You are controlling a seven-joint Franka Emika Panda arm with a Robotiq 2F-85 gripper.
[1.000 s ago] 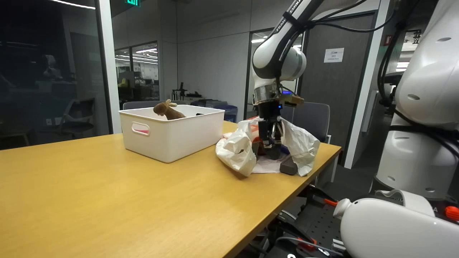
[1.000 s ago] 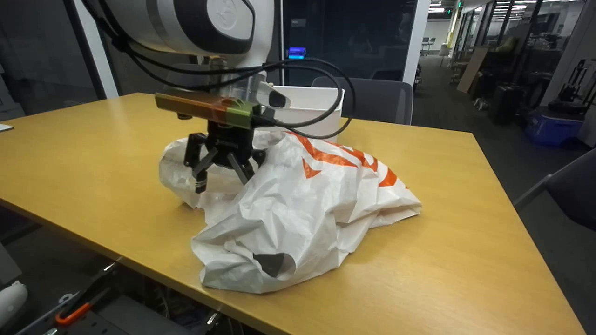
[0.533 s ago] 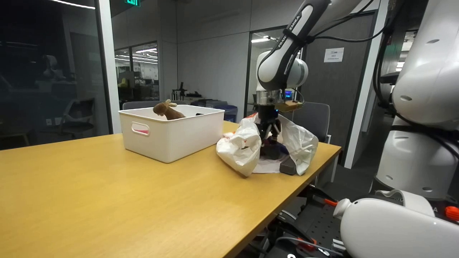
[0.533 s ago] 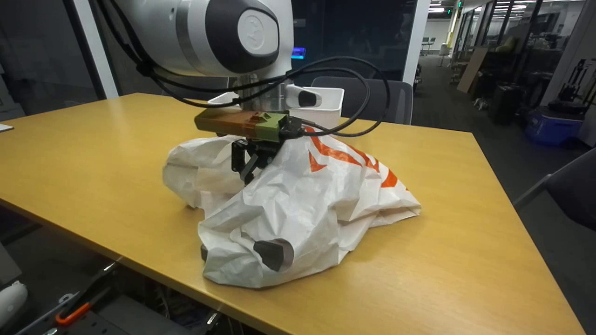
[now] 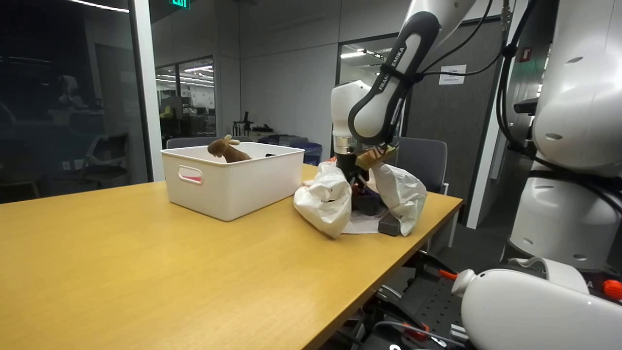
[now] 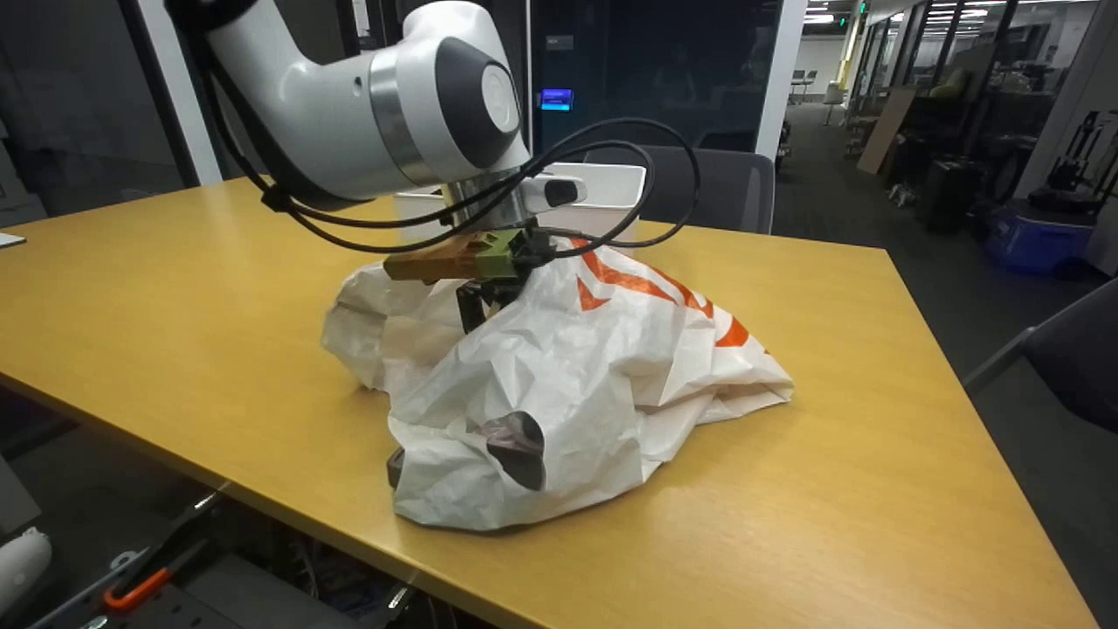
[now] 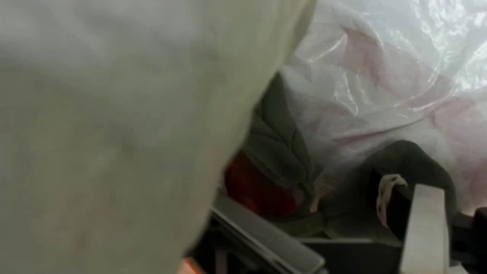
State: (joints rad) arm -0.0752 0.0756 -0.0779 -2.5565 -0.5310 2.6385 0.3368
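A dark green, soft, seamed cloth thing point(image 7: 277, 156) lies inside a crumpled white plastic bag with orange print point(image 6: 559, 384), and a deep red patch point(image 7: 258, 192) shows against it; the light in there is too poor to tell whether green and red belong to one object. The claw point(image 5: 359, 187) is down in the bag's mouth, its jaws spread wide, with nothing in its grip as far as the pictures show. In the wrist view, one black finger point(image 7: 398, 205) wearing a pale band stands over the green cloth; whether the two touch cannot be told. A loose fold of the bag hides much of the opposite finger.

The step in hand looks like positioning the claw over the green thing. The next move seems to call for getting both fingers around the cloth and clear of the bag before any closing, since a pinched fold could drag the bag along.

A dark grey, blocky thing point(image 5: 389, 225) rests at the bag's mouth. The bag sprawls on the yellow wood-toned tabletop point(image 5: 194, 272), near the edge beside the robot's base point(image 5: 554, 218). Farther in from that edge, close to the bag, stands a white rectangular plastic bin point(image 5: 265, 182) with a handle slot; a brown plush animal point(image 5: 229, 150) pokes up above its rim.
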